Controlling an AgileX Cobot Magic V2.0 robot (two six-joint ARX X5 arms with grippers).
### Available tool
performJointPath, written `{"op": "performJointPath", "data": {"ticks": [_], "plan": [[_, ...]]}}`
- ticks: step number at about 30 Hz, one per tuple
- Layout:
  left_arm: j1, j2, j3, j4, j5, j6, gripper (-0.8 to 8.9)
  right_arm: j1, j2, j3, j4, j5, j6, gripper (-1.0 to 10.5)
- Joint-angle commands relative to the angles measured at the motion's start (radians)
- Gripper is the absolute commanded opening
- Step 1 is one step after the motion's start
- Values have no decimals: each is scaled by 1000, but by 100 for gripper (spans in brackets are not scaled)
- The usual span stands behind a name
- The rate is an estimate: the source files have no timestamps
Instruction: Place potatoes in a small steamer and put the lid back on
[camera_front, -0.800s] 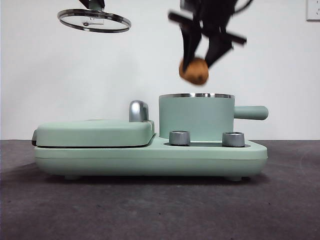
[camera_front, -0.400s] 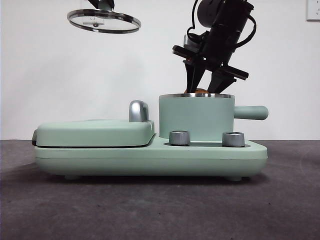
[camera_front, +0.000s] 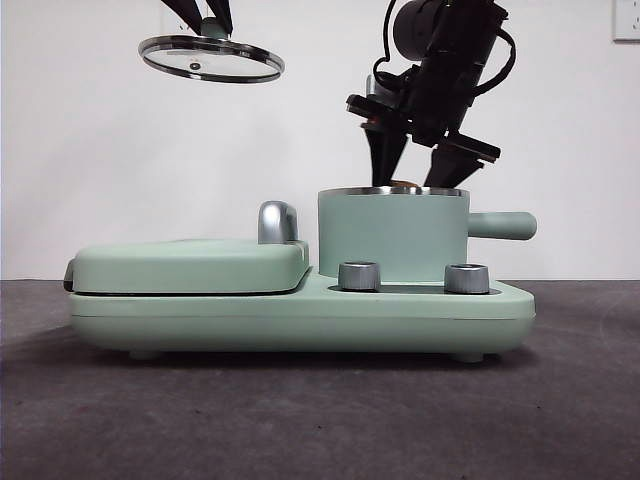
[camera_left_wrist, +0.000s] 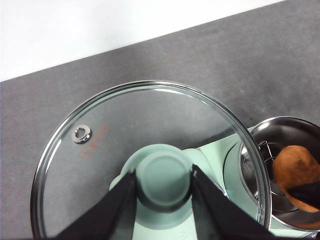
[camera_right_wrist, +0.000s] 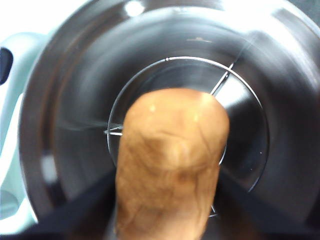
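Note:
The orange-brown potato (camera_front: 404, 184) stands inside the small mint-green steamer (camera_front: 390, 235), its top just above the steel rim. In the right wrist view the potato (camera_right_wrist: 170, 160) rests on the wire rack in the steel bowl (camera_right_wrist: 65, 125). My right gripper (camera_front: 412, 178) hangs over the pot with its jaws spread either side of the potato. My left gripper (camera_front: 213, 22) is shut on the knob of the glass lid (camera_front: 211, 58), held high at the upper left. The left wrist view shows the lid (camera_left_wrist: 150, 125), my gripper (camera_left_wrist: 162, 175) on its knob, and the potato (camera_left_wrist: 295, 170) in the pot.
The pot sits on a mint-green cooker base (camera_front: 300, 315) with two steel knobs (camera_front: 359, 276). A flat griddle cover (camera_front: 190, 265) with a chrome handle (camera_front: 277, 222) lies to its left. The pot's side handle (camera_front: 500, 225) points right.
My right gripper lowered the potato into the pot, and its jaws have now spread a little wider. The lid has shifted slightly right and down.

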Motion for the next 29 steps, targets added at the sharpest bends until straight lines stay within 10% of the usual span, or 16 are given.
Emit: {"op": "performJointPath", "data": {"ticks": [1, 29], "plan": [[-5, 11, 43, 26, 0, -5, 7, 9, 26, 20, 13, 0, -11, 466], [-152, 12, 42, 21, 0, -23, 7, 6, -669, -114, -270, 210, -58, 467]]}}
